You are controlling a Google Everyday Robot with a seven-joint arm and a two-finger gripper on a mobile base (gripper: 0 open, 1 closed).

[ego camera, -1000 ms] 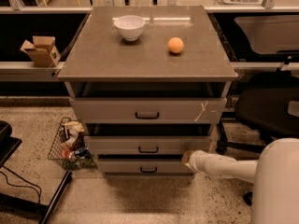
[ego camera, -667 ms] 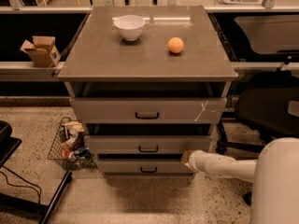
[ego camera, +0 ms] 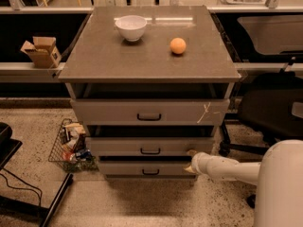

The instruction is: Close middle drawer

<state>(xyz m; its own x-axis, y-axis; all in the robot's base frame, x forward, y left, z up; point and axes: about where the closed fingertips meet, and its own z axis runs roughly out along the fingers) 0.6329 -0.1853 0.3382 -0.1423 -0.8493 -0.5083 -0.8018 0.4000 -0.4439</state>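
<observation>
The tool [ego camera: 190, 161] sits at the end of the white arm [ego camera: 227, 169], which enters from the lower right. It is positioned at the right end of the drawer stack, at the level of the gap between the middle drawer [ego camera: 118, 146] and the lower drawer [ego camera: 123, 168]. Its upper tip is touching or just beside the lower right corner of the middle drawer front. The tool is open. The middle drawer stands partly pulled out, with a dark gap above its front, and its small dark handle [ego camera: 150, 151] is centred on the front. The upper drawer [ego camera: 109, 111], with a pale cross-shaped mark [ego camera: 206, 111] near its right end, is also pulled out. The surface [ego camera: 142, 60] on top of the cabinet carries a white bowl [ego camera: 131, 27] and an orange [ego camera: 178, 46], which are well apart. A wire basket [ego camera: 68, 145] stands on the floor to the left of the cabinet.
</observation>
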